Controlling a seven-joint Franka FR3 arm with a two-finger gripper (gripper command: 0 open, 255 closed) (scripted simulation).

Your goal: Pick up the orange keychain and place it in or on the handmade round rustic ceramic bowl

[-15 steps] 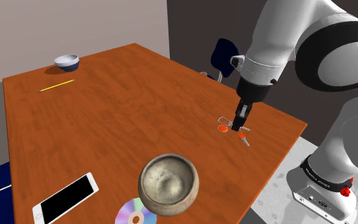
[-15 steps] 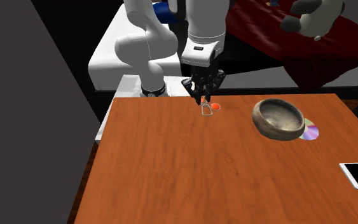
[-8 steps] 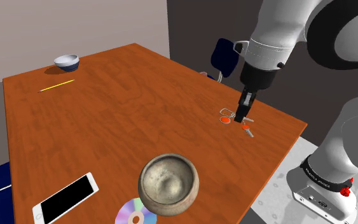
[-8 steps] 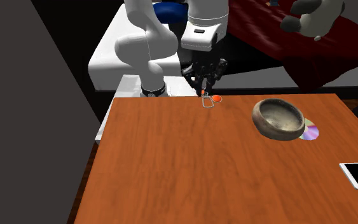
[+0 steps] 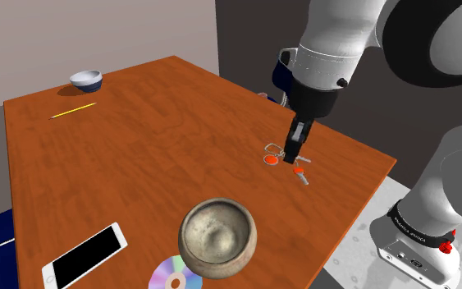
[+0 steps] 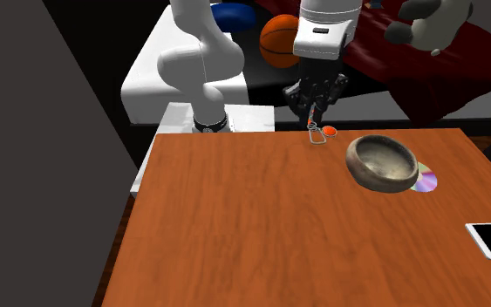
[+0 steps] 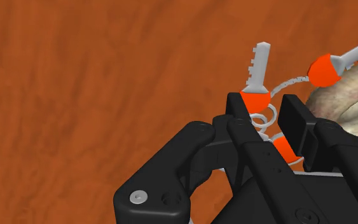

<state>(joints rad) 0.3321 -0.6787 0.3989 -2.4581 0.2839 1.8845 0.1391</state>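
**A:** Fingers [image 7: 296, 119] clenched tight on the orange keychain [image 7: 255, 100]! Look at it: bright orange key heads, pale grey toothed blades, thin coils of wire ring.

**B:** And it's dangling under the gripper [image 5: 295, 154], over the reddish-brown wooden surface [image 5: 122, 156] near one edge. The rough beige bowl [image 5: 217, 234] stands apart from it, upright on that same surface.
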